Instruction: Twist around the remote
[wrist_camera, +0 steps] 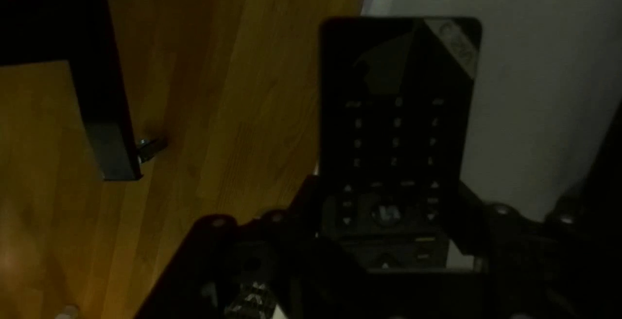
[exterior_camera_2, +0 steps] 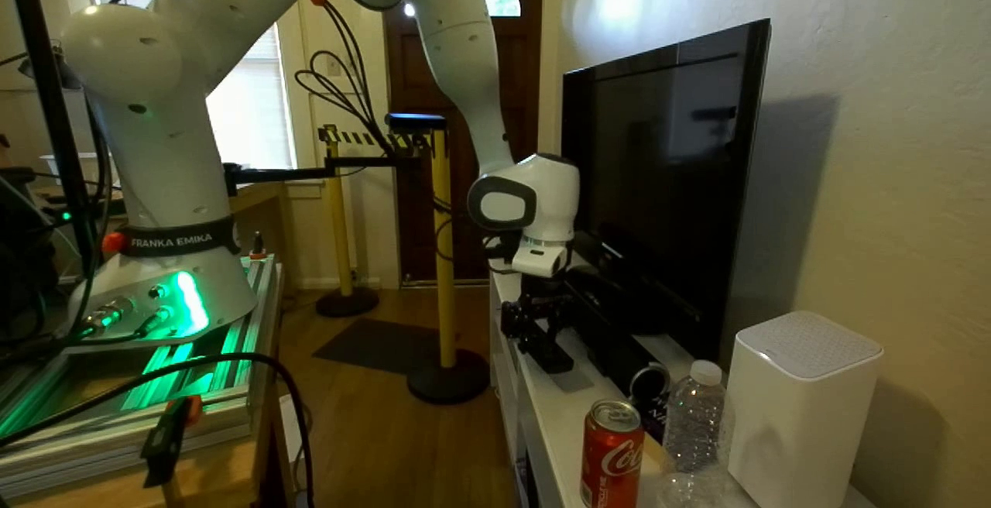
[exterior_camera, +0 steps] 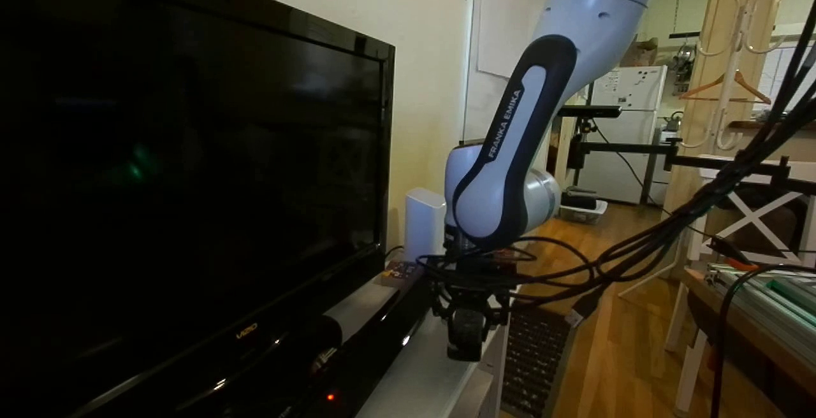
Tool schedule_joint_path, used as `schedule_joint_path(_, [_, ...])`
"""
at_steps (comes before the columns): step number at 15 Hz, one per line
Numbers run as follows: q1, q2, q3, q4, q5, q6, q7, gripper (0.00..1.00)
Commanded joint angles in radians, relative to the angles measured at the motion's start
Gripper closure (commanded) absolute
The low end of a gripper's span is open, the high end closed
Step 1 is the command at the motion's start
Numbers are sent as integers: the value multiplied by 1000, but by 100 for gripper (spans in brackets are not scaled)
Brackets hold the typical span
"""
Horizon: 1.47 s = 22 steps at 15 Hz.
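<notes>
Remote (wrist_camera: 396,129) is clamped in the gripper (wrist_camera: 391,212) in the wrist view, a finger against each long edge, presumably so that turning the gripper turns it too. In an exterior view it slants below the gripper, over the white stand (exterior_camera_2: 561,407). In an exterior view the soundbar (exterior_camera: 373,357) runs beside the gripper, perhaps limiting the twist there.

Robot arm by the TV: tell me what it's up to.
The robot arm has the remote gripped in its hand, number keys showing in the wrist view. It holds it at the edge of the white stand, in front of the TV. Whether the remote touches the stand, I can't tell.
</notes>
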Motion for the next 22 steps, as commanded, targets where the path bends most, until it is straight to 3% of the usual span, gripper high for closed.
schedule_joint_path(1, [-33,-197,-3,-183,-95,-30,-165,64])
schedule_joint_path(6, [12,-372,-62,-341,-223,-41,-338,64])
schedule_joint_path(14, [136,-565,-167,-451,-582,-85,-421,64])
schedule_joint_path(18, [98,-634,-123,-453,-707,-110,-530,64])
schedule_joint_path(22, [44,-655,-57,-449,-710,-79,-727,64])
